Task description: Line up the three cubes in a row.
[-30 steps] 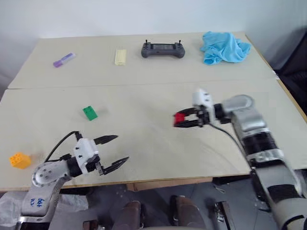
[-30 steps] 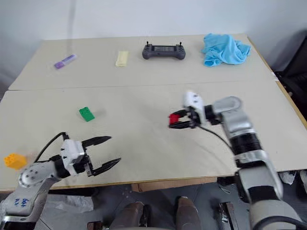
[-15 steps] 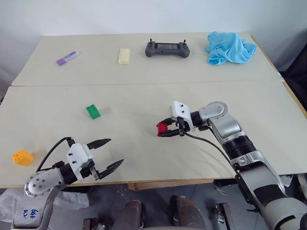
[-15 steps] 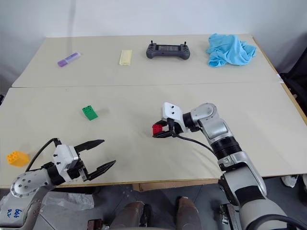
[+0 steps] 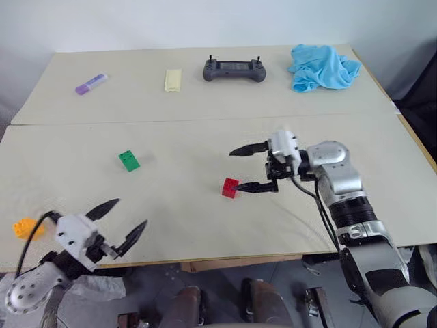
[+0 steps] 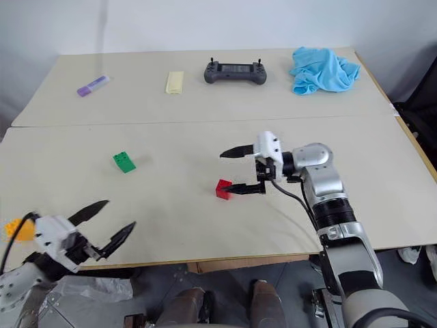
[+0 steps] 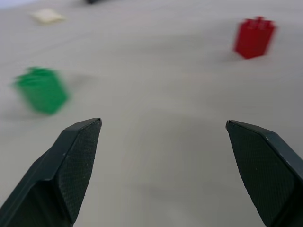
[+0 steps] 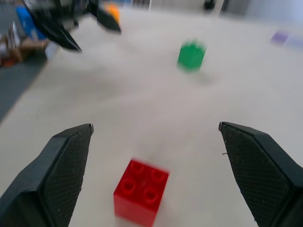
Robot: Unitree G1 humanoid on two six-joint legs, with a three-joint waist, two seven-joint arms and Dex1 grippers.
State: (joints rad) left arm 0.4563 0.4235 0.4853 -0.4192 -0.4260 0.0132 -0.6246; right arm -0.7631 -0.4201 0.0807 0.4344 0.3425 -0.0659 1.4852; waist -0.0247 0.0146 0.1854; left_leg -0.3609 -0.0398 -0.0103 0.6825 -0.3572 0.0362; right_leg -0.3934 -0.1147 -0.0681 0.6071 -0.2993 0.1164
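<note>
The red cube (image 5: 230, 187) rests on the table near its middle, free of any grip. My right gripper (image 5: 250, 168) hangs just right of it and slightly above, pointing left, fingers spread wide and empty. The green cube (image 5: 128, 160) lies further left on the table. The yellow-orange cube (image 5: 24, 227) sits near the front left corner. My left gripper (image 5: 124, 219) is open and empty at the front left edge, to the right of the yellow-orange cube. In the right wrist view the red cube (image 8: 141, 191) lies between the open fingers, nearer the left one.
Along the far side lie a purple marker (image 5: 91, 84), a pale yellow bar (image 5: 171, 80), a dark controller (image 5: 234, 70) and a crumpled blue cloth (image 5: 323, 67). A seam (image 5: 136, 121) runs across the table. The table's front edge (image 5: 225, 258) is close to my left gripper.
My right gripper opened and let go of the red cube, which now sits on the table, then lifted slightly. My left gripper drew back and to the left toward the table's edge.
</note>
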